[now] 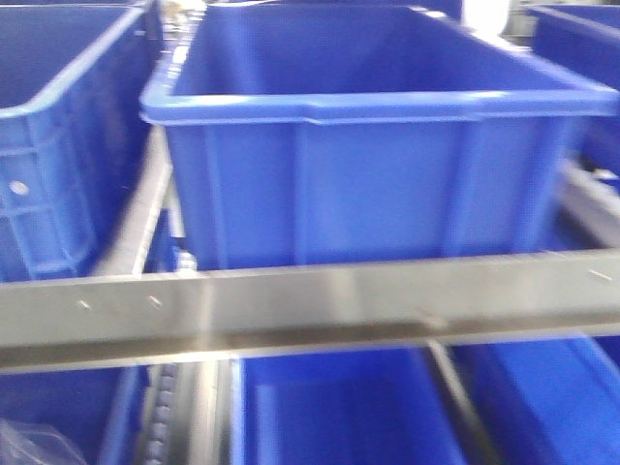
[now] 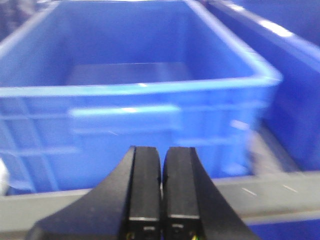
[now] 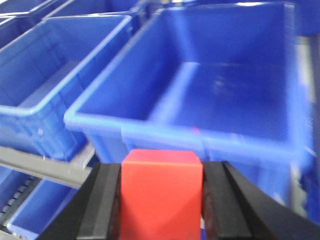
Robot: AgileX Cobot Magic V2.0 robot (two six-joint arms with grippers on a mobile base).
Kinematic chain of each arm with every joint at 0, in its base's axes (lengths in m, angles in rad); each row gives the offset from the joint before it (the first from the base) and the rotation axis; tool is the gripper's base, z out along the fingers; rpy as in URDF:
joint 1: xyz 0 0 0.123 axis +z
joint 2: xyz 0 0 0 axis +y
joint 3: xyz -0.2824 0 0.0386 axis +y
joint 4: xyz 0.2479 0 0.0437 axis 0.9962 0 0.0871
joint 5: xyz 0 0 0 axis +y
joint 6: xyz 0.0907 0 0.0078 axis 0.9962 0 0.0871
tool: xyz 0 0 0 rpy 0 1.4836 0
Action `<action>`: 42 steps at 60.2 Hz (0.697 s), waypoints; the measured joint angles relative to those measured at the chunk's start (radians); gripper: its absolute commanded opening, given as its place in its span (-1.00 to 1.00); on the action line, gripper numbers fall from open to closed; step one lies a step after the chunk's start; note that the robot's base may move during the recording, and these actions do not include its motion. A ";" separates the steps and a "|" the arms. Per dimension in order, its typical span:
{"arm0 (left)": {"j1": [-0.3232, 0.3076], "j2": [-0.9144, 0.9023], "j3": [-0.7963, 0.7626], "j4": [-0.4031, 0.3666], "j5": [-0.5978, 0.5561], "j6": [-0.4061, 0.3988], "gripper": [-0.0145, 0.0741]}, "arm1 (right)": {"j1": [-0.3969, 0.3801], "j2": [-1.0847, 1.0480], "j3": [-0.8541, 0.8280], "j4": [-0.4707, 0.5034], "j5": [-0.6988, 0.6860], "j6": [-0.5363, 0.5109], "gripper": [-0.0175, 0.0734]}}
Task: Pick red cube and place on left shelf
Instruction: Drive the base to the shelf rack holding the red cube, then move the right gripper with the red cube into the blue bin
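Right wrist view shows me one red cube (image 3: 161, 192) clamped between my right gripper's (image 3: 162, 200) two fingers, short of the left shelf (image 1: 310, 300). My left gripper (image 2: 161, 170) is closed, holding nothing. Three blue crates (image 1: 329, 145) sit on that shelf.

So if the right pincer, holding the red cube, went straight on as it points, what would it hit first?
Likely the near wall of the blue crate just ahead of the right pincer and red cube, though blur leaves depth unclear.
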 measured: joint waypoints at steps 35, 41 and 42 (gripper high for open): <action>0.000 0.000 0.000 0.000 0.000 0.000 -0.44 | 0.000 0.000 0.001 0.000 0.000 0.000 -0.10; 0.000 0.000 0.000 0.000 0.000 0.000 -0.44 | 0.000 0.000 0.001 0.000 0.000 0.000 -0.10; 0.000 0.000 0.000 0.000 0.000 0.000 -0.44 | 0.000 0.000 0.001 0.000 0.000 0.000 -0.10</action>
